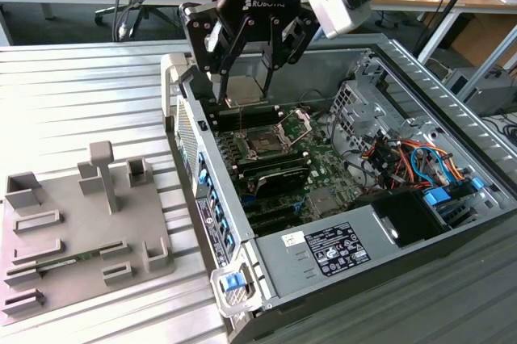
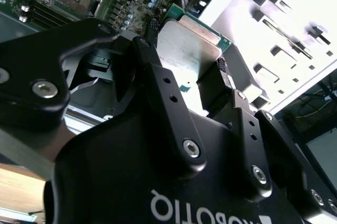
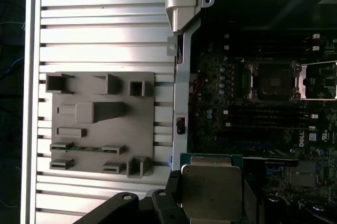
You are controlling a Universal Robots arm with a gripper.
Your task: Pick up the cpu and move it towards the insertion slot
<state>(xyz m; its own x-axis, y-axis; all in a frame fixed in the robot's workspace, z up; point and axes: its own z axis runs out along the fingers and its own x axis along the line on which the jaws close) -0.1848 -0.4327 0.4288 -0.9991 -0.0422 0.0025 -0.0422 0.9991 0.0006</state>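
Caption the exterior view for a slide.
The gripper holds the cpu over the open computer case, not yet at the insertion slot.

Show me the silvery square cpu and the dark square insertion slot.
Silvery square cpu (image 3: 211,192): first wrist view, centre of its metal top.
Dark square insertion slot (image 3: 273,81): first wrist view, middle of the socket.
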